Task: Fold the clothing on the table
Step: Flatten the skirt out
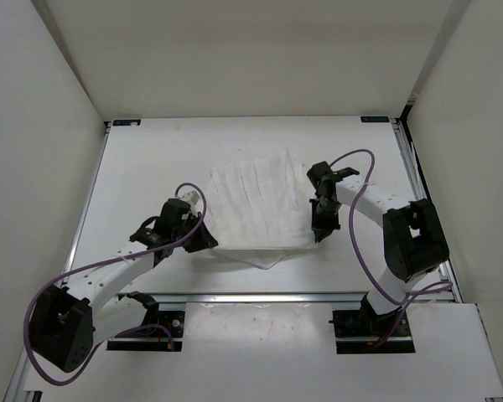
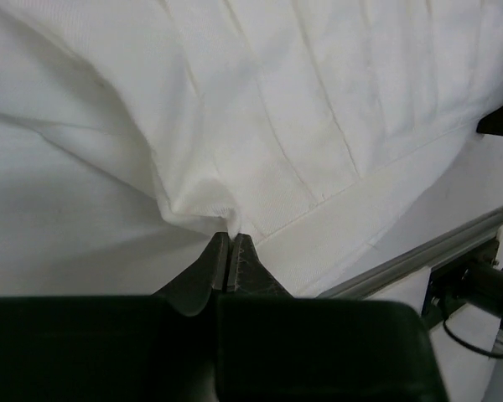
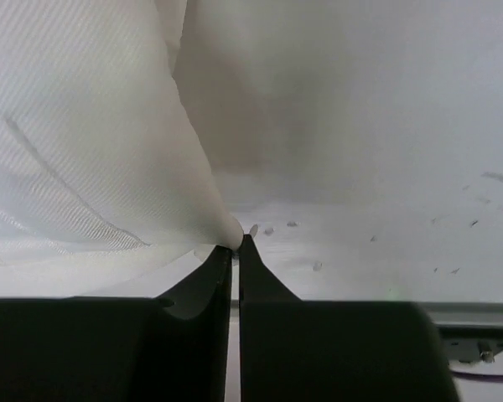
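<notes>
The white pleated clothing [image 1: 260, 209] lies spread near the middle of the table [image 1: 151, 167], its creases fanning toward 12 o'clock. A loose point of fabric reaches toward the aluminium rail [image 1: 277, 296] at 6 o'clock. The left gripper [image 2: 231, 239] sits at the garment's 7 o'clock corner, jaws pressed together on a small pinch of the hem, which puckers up at the tips. The right gripper [image 3: 237, 243] is at the garment's 4 o'clock edge, jaws closed narrow on a bunched fold of cloth that rises from the tabletop.
</notes>
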`<action>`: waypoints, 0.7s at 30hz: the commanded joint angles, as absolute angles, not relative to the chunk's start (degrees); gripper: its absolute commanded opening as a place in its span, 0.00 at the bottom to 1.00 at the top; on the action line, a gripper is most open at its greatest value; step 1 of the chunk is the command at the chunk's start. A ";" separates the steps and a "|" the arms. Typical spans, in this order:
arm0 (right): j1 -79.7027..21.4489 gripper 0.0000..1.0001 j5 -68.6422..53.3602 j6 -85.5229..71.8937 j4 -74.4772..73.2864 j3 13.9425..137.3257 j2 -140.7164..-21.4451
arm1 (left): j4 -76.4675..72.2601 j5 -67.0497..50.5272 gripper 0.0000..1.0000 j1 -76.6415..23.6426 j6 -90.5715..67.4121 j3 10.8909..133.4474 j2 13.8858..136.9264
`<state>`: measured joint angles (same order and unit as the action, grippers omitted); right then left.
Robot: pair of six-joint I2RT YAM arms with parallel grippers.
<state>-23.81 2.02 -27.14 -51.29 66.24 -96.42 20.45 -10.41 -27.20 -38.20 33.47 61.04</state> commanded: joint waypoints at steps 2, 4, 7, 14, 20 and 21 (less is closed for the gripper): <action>-25.05 0.00 11.34 -25.40 -57.39 58.90 -95.19 | 21.54 -11.25 0.00 -27.06 -38.85 25.50 59.68; -25.13 0.00 11.16 -25.05 -58.09 57.66 -95.19 | 21.35 -10.90 0.00 -27.68 -39.11 24.17 59.50; -23.83 0.11 10.20 -24.17 -59.41 57.30 -94.40 | 20.92 -11.34 0.00 -28.30 -39.72 22.76 59.15; -19.96 0.31 0.29 -24.78 -55.21 54.94 -85.88 | 20.57 -12.39 0.00 -29.35 -40.34 21.35 59.77; -18.55 0.32 -9.22 -28.38 -45.98 46.77 -85.51 | 21.62 -10.64 0.00 -31.02 -39.02 23.02 60.90; -18.46 0.32 -12.36 -28.91 -43.18 46.06 -85.17 | 21.71 -10.37 0.00 -31.03 -38.85 23.03 60.91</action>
